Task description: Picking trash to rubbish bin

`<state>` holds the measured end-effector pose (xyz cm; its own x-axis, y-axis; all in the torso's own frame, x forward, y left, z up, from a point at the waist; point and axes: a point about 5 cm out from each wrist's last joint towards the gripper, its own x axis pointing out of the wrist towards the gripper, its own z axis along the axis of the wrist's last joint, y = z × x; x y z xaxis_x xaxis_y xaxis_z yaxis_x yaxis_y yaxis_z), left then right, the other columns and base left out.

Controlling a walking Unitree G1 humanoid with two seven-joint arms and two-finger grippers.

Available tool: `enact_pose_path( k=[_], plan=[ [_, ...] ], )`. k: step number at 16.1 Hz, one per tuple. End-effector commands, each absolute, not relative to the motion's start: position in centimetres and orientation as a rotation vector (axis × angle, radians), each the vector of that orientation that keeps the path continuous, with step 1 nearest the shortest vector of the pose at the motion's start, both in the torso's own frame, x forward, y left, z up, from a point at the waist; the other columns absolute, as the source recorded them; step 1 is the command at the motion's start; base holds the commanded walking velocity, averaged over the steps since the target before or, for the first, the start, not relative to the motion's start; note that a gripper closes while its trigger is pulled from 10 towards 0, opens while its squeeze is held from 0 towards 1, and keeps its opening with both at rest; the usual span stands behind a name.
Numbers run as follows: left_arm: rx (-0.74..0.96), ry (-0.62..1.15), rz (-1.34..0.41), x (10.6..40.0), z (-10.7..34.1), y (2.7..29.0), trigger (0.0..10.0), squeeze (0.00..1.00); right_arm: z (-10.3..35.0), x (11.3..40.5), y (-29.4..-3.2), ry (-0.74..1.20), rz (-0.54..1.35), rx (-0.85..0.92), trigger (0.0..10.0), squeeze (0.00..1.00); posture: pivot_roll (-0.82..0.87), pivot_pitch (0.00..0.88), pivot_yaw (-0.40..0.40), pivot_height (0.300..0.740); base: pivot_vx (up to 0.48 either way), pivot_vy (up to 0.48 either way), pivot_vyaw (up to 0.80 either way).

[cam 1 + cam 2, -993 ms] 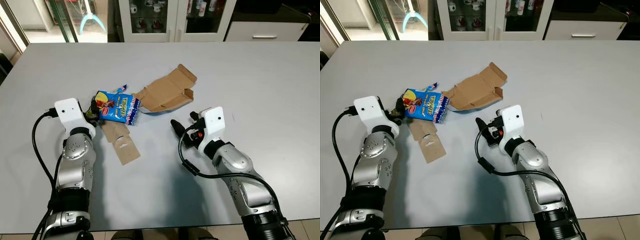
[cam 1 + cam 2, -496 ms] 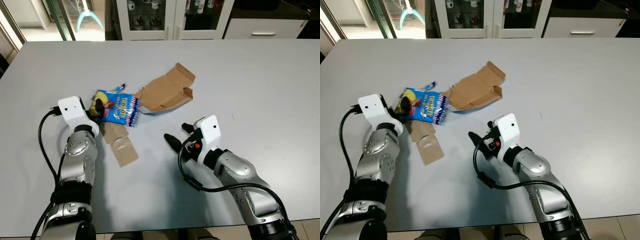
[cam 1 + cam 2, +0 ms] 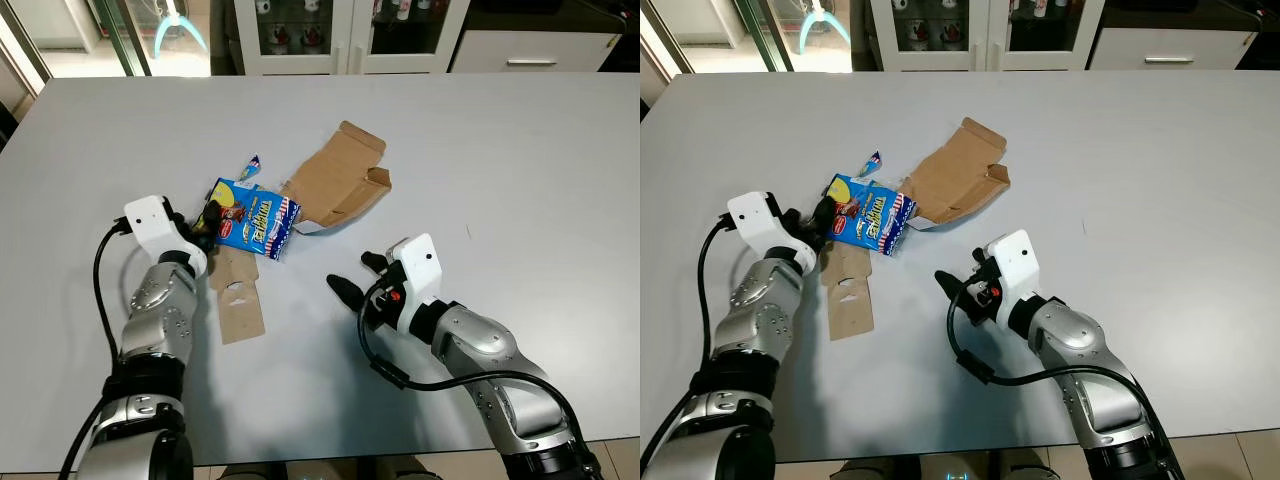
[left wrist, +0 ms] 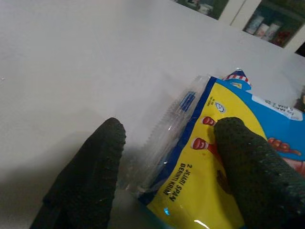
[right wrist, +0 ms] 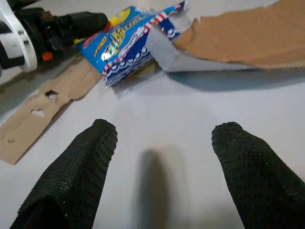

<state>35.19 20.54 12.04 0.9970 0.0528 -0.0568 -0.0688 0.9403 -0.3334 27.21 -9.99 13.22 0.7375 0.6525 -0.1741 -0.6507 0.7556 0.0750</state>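
Three pieces of trash: you have a blue snack wrapper (image 3: 255,217), a torn cardboard box (image 3: 337,186) and a flat cardboard strip (image 3: 238,298), all on the grey table (image 3: 520,150).
Landmark: take the snack wrapper as your reference for every place below.
Cardboard box: just beside the wrapper on the robot's right, and it seems to touch the wrapper's far corner.
Cardboard strip: nearer to the robot than the wrapper, with one end tucked under it.
Left gripper (image 4: 167,157): at the wrapper's left end; the fingers are spread around its sealed edge, one finger (image 4: 90,176) on the table side, the other over the yellow print, and you cannot yet call it a firm pinch.
Right gripper (image 5: 159,171): well apart from the wrapper, on the side toward the robot and to its right, hovering low over bare table with fingers spread wide and empty.
Progress: I judge you are at the very beginning; nothing is lifted.
Left to do: close on the wrapper, carry it to the bin, then the two cardboards.
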Motion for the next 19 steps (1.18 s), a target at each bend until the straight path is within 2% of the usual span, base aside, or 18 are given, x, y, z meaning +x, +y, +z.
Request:
enact_pose_path(
  k=[1,15,19],
  plan=[
    [-0.372,0.138,0.052,34.5,9.9,20.2,0.0,0.00,13.4,26.8,-9.8,0.194,0.740,0.015,10.0,0.00,-0.19,0.197,0.020,0.740,0.000,0.000,0.00],
    [-0.415,0.081,0.073,34.3,10.6,21.1,0.0,0.00,13.3,26.9,-9.8,0.195,0.731,0.012,10.0,0.00,-0.19,0.195,0.020,0.740,0.000,0.000,0.00],
    [-0.420,0.008,0.078,33.9,11.5,21.1,0.0,0.00,13.2,26.9,-9.9,0.197,0.728,0.011,10.0,0.00,-0.18,0.190,0.022,0.740,0.000,0.000,0.00]
  ],
)
